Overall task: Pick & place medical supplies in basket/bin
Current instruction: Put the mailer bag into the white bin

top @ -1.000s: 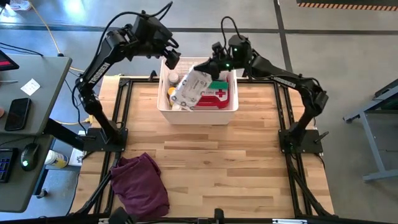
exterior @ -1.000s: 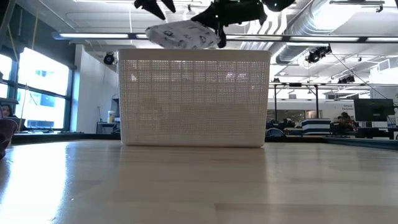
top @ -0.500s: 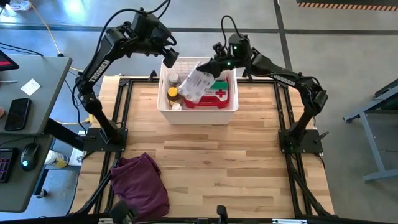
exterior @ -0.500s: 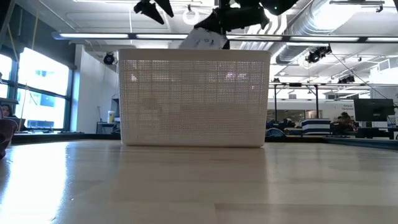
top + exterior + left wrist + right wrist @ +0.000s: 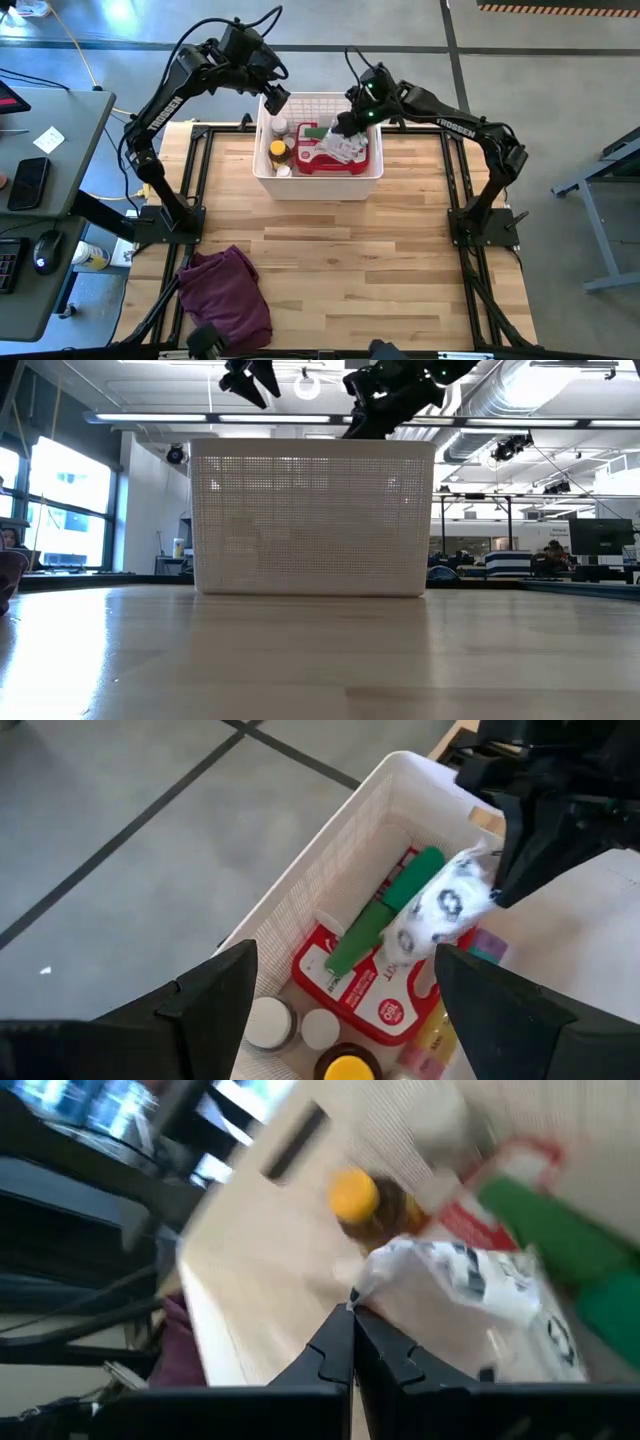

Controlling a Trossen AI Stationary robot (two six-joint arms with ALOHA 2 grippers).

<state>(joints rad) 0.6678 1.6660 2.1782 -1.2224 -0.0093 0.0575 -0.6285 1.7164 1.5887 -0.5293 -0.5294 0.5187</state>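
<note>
The white basket (image 5: 318, 186) stands at the table's far middle and fills the low view (image 5: 312, 520). Inside lie a red first-aid case (image 5: 328, 163), green rolls (image 5: 392, 908), an amber bottle with a yellow cap (image 5: 279, 150) and white bottles (image 5: 279, 127). My right gripper (image 5: 350, 124) reaches down into the basket, shut on the white wipes pack (image 5: 346, 148). My left gripper (image 5: 272, 98) hovers open above the basket's far left corner and holds nothing. My right gripper pinches a crumpled edge of the wipes pack (image 5: 364, 1286) between its two shut fingers, slanting down from the table's right and far side. The pack (image 5: 438, 910) hangs below the fingers over the red case and green rolls. Whether it touches them, I cannot tell.
A dark purple cloth (image 5: 226, 296) lies crumpled at the table's near left corner. Bare wood (image 5: 360, 270) stretches between the basket and the near edge. A desk with a mouse and phone (image 5: 30, 180) stands left of the table.
My right gripper has moved down and tipped into the basket, carrying the wipes pack. The pack was spread above the basket's rim. It has sunk below the rim and now hangs over the red case, toward the basket's right side.
</note>
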